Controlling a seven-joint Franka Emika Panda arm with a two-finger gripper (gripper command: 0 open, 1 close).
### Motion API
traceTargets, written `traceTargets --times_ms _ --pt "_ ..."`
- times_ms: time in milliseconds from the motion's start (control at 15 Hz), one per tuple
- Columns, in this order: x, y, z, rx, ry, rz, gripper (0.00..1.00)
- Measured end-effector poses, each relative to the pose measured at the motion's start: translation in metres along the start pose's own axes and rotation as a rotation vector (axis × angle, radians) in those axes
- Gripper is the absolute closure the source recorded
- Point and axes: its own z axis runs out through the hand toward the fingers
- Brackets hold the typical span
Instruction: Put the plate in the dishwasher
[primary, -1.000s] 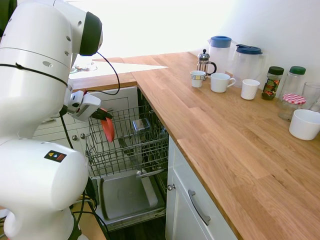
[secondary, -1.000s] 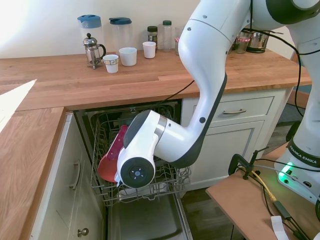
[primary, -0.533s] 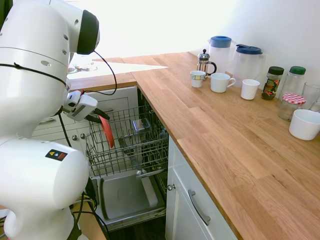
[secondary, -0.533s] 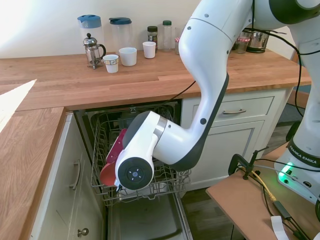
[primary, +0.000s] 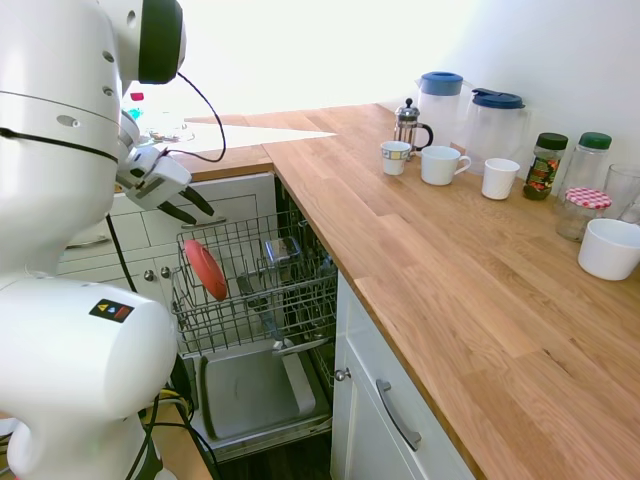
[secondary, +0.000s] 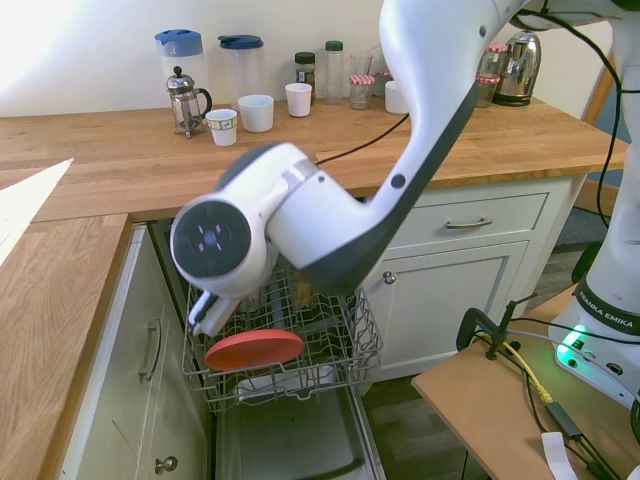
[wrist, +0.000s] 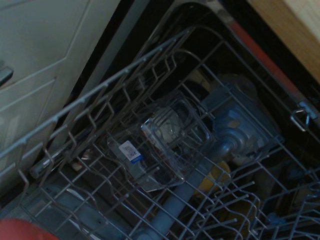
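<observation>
The plate (primary: 204, 269) lies in the dishwasher (primary: 262, 330) rack (primary: 300, 290), propped at a slant among the wires near the rack's front corner on the arm's side; in the second exterior view it looks almost flat, resting across the front edge of the rack (secondary: 340, 350). The gripper (primary: 190, 207) hangs above and a little behind it, its two fingers spread apart and holding nothing, with clear air between them and the plate. The wrist view looks down into the rack, where a clear plastic container (wrist: 167, 140) sits among the tines and a red sliver of the plate (wrist: 22, 230) shows at the lower corner. By the look of it the placing is done and the step in hand is to draw clear. To do that well, the gripper should rise straight up and away from the rack with the fingers kept apart, so that neither fingertip clips the plate's upper rim or catches a wire and tips it out. The plate seems only loosely seated, not slotted upright between tines, so any knock to the rack could shift it. On the table the mugs (primary: 440, 164) and jugs (primary: 468, 118) stand well apart from all this.
</observation>
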Motion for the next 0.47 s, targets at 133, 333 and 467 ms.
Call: traceTargets --times_ms 133,333,467 --pt "0.058 0.000 -0.013 0.002 -0.085 0.056 0.00" --pt "0.162 0.021 -0.038 0.022 -0.213 0.130 0.00" --pt "0.227 0.047 -0.048 0.033 -0.282 0.182 0.00"
